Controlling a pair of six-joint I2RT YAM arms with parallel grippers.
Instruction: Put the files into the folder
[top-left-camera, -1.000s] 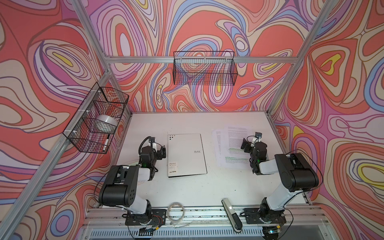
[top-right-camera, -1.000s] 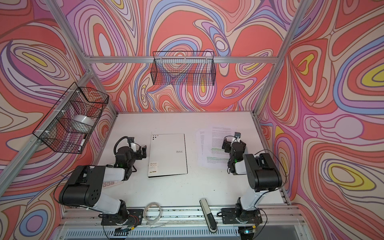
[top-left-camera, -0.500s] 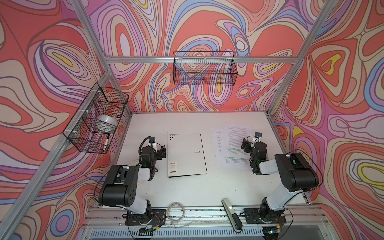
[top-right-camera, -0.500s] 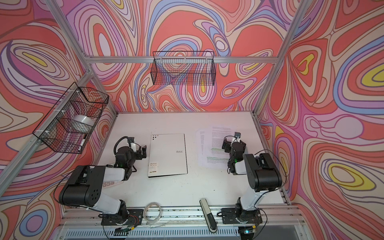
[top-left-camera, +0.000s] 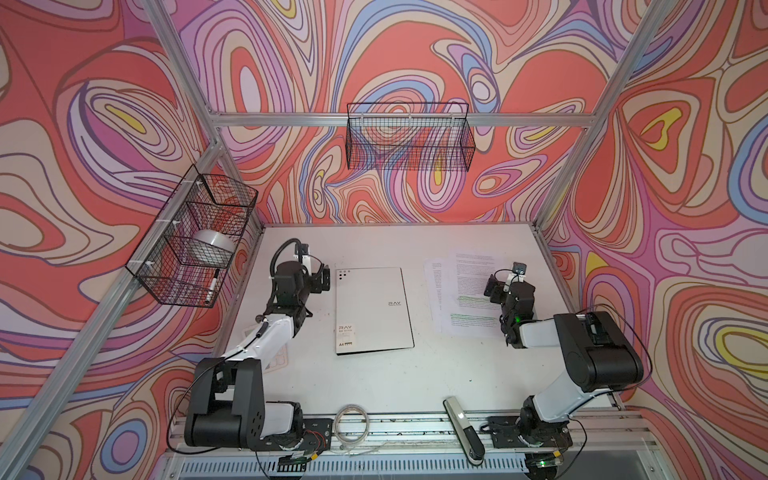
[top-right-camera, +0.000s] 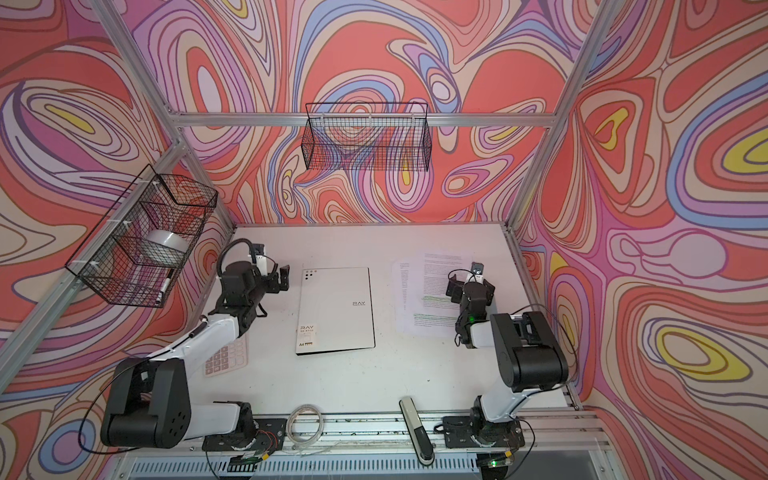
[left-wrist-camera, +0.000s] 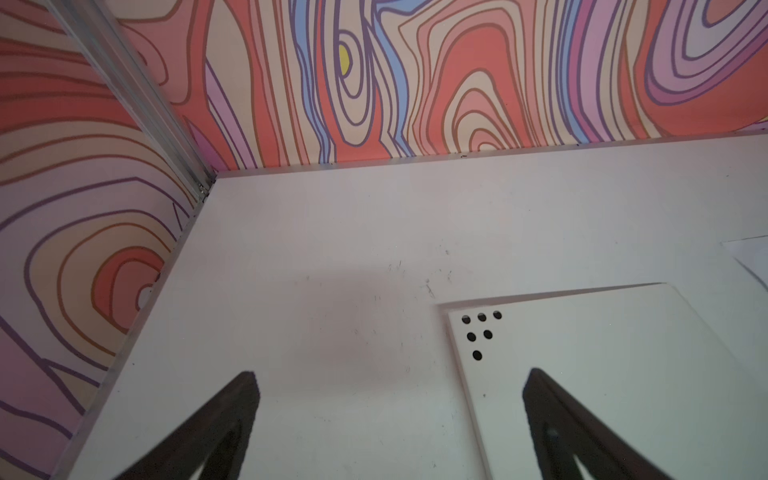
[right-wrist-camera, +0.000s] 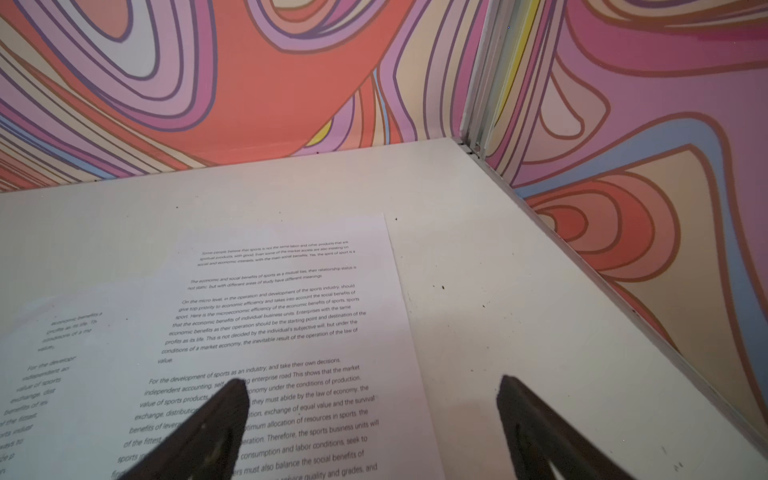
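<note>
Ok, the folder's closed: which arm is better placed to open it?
Left, probably. The left gripper, open, sits beside the dotted corner of the folder; the right gripper hovers open above the papers, farther away.

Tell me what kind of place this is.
Likely a robot test booth: a left robot arm and a right robot arm mounted at a white table, a metal frame with patterned walls closing it in, and a folder and printed sheets laid out.
</note>
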